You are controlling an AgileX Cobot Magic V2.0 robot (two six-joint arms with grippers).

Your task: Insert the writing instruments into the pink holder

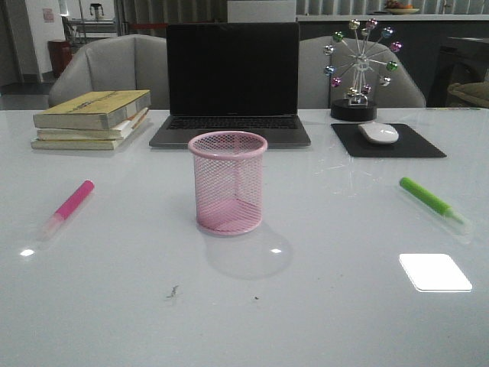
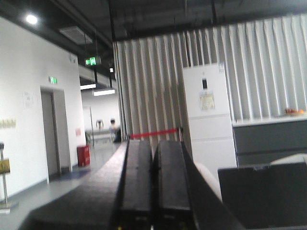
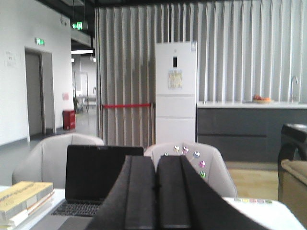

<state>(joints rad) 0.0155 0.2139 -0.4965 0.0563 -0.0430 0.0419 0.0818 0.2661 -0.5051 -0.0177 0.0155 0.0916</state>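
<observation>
The pink holder stands upright and empty at the table's middle in the front view. A hot pink marker lies flat to its left, whitish cap toward the near edge. On the right lies a green marker, cap also toward the near edge. Neither arm appears in the front view. My left gripper is shut with nothing between its fingers, aimed out at the room. My right gripper is likewise shut and empty, pointing over the laptop. Neither wrist view shows the markers or the holder.
Behind the holder sits an open laptop. A stack of books lies at the back left. A white mouse rests on a black pad at the back right, beside a ferris-wheel ornament. Two grey chairs stand beyond the table.
</observation>
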